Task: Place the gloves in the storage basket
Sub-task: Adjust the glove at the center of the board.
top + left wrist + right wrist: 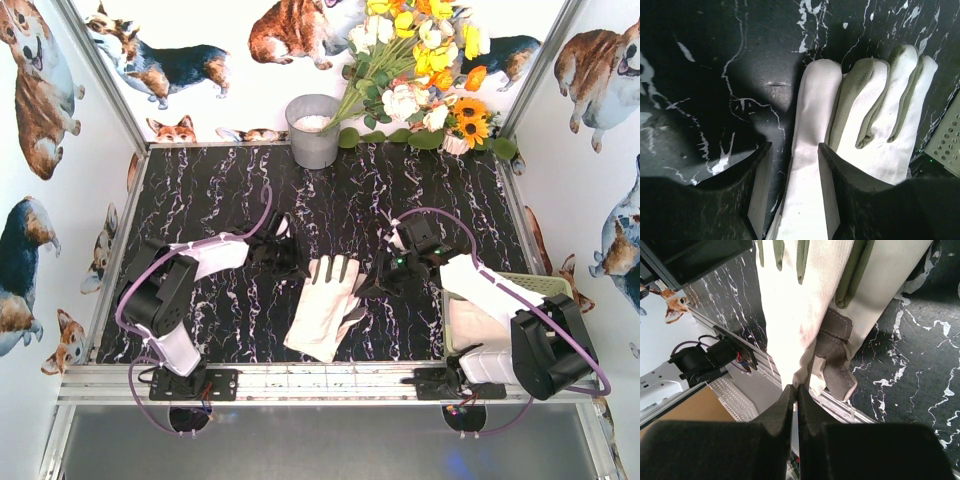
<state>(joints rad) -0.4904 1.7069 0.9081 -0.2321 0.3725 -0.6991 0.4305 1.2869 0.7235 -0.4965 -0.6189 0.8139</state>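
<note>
- The gloves (322,310) lie mid-counter (200,200), by the near edge.
- The left gripper (795,150) gapes wide astride one glove finger.
- The right gripper (794,389), closed, pinches their edge.
- The storage basket (548,284) sits at the near right corner.

The left arm (160,295) and right arm (482,287) share black joint housings and white link shells, each trailed by a looping lilac cable (268,205) (a small green light (398,262) glows on the right one). The left pincer (794,147) and right pincer (795,389) have matte black, wedge-shaped fingers.
</note>
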